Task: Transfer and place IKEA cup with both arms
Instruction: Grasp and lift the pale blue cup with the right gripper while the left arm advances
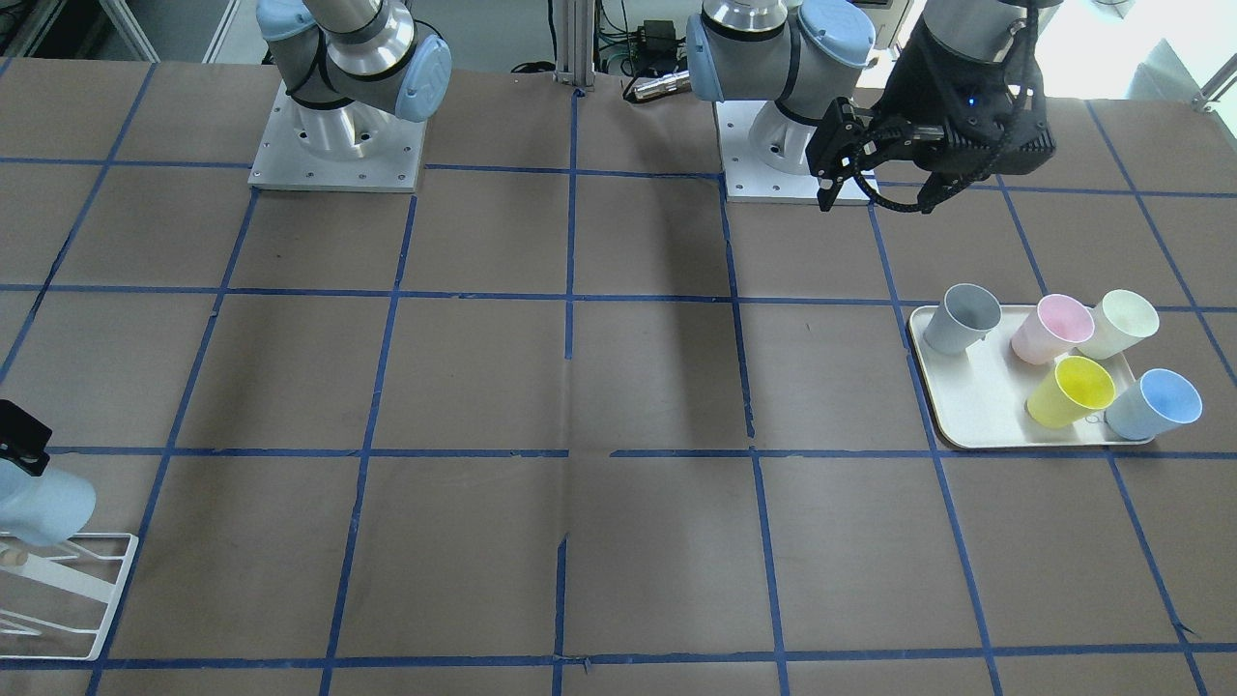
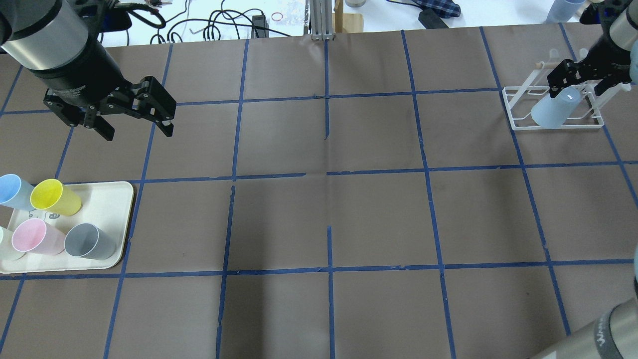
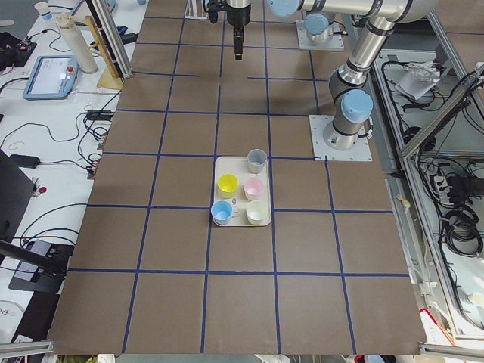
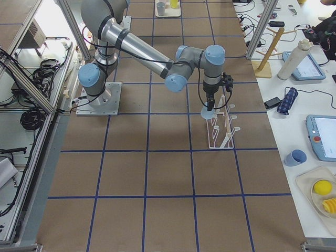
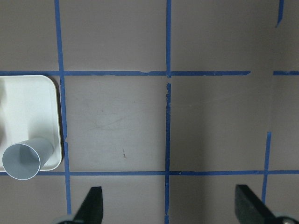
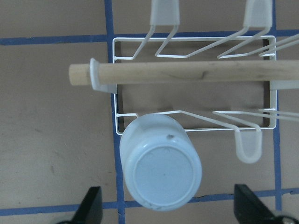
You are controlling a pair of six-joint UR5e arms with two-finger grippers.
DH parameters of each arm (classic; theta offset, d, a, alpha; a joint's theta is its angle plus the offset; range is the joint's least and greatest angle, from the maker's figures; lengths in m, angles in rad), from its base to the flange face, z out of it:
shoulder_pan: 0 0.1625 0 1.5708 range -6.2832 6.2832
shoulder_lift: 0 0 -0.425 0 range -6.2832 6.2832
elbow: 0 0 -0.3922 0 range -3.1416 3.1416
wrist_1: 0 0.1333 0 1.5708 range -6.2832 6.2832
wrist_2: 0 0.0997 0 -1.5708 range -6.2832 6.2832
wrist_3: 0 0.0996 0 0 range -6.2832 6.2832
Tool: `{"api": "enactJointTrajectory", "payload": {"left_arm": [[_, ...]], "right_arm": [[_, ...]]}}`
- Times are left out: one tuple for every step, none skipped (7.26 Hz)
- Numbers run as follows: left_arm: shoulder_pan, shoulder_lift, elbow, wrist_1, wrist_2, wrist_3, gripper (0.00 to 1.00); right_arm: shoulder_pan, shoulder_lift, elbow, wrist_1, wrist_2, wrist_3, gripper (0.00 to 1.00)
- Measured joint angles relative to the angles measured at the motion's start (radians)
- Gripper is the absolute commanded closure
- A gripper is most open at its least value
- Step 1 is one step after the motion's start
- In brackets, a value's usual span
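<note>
The IKEA cup (image 2: pixel 553 107) is pale blue and sits upside down, tilted, on a peg of the white wire rack (image 2: pixel 516 107) at the far right. In the right wrist view its base (image 6: pixel 161 172) faces the camera. My right gripper (image 2: pixel 580 87) is open around the cup, and its fingertips (image 6: pixel 93 207) stand clear of the cup's sides. My left gripper (image 2: pixel 138 132) is open and empty, above the table behind the tray (image 2: pixel 117 199). A near-identical pale blue cup (image 2: pixel 12 192) stands on that tray.
The cream tray (image 1: pixel 976 411) also holds a yellow cup (image 2: pixel 55 197), a pink cup (image 2: pixel 35 237), a grey cup (image 2: pixel 89 241) and a whitish cup (image 1: pixel 1121 324). The rack has a wooden dowel (image 6: pixel 187 72) across its top. Blue tape lines grid the brown table.
</note>
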State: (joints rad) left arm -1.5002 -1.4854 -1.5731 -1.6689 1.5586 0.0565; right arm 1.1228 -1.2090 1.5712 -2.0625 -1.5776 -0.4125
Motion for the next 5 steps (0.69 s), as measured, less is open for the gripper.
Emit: {"api": "enactJointTrajectory", "payload": {"left_arm": [[0.000,-0.002,-0.001,0.001,0.000,0.002,0.00],[0.000,-0.007,-0.003,0.013,-0.003,0.000,0.00],[0.000,-0.004,-0.006,0.030,-0.006,-0.005,0.00],[0.000,0.006,-0.008,0.036,-0.005,-0.006,0.00],[-0.002,0.015,-0.009,0.034,-0.003,-0.007,0.00]], "right_arm": [[0.001,0.009,0.000,-0.015,0.008,0.000,0.00],[0.001,0.022,0.000,-0.030,0.022,0.000,0.00],[0.003,0.033,0.000,-0.042,0.031,-0.001,0.00],[0.005,0.043,0.000,-0.052,0.035,-0.001,0.00],[0.005,0.052,-0.001,-0.061,0.036,-0.002,0.00]]}}
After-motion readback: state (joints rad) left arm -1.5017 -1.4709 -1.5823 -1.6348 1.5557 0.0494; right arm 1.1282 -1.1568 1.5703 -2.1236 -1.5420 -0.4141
